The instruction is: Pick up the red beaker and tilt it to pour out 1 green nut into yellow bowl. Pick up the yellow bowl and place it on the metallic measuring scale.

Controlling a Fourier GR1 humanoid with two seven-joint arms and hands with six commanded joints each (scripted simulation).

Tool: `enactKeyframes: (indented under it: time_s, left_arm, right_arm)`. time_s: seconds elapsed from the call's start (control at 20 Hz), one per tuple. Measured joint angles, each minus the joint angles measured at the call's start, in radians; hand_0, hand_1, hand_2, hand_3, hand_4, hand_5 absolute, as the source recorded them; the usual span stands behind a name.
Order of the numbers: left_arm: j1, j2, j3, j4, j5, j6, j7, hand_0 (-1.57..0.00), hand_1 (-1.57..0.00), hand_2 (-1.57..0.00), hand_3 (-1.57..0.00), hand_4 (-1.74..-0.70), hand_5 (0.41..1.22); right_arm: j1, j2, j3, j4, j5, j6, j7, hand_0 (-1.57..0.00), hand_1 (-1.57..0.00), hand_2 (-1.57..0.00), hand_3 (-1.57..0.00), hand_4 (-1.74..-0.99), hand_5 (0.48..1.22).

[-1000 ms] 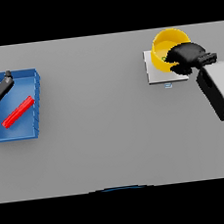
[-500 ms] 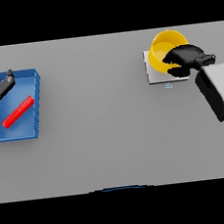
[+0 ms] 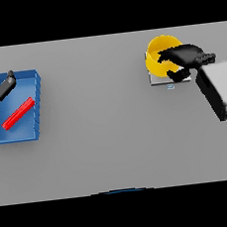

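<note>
- Yellow was the colour of the bowl (image 3: 158, 56), which was seen at about 1 o'clock on the grey surface (image 3: 108, 136), seated on the metallic measuring scale (image 3: 158, 81); only the scale's near edge and a small front tab could be made out below the bowl.
- The right hand (image 3: 186, 57) was held at the bowl's 3 o'clock side, its dark fingers (image 3: 166, 55) curled over the rim and the thumb hooked beneath, the two opened apart so that the bowl's wall was no longer pinched between them.
- The right forearm, white and grey, was seen running from the hand toward 4 o'clock.
- A red beaker (image 3: 17, 113) was seen at about 9 o'clock, lying on its side and slanted inside a blue tray (image 3: 35, 109).
- The left hand (image 3: 2, 88) was seen at the tray's 10 o'clock corner, at the view's left edge, its fingers straight and relaxed, with nothing held; whether it touched the tray's rim could not be told.
- No green nut could be made out in the bowl or the beaker.
</note>
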Motion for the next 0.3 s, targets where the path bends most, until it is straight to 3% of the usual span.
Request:
enactKeyframes:
  time_s: [0.3]
  left_arm:
    - [-0.008, 0.007, 0.001, -0.003, 0.003, -0.012, 0.006, 0.0, 0.0, 0.0, 0.0, -0.73, 0.665]
  right_arm:
    - [-0.001, -0.004, -0.007, 0.013, -0.004, 0.022, 0.03, -0.02, -0.02, -0.03, -0.15, -1.478, 0.738]
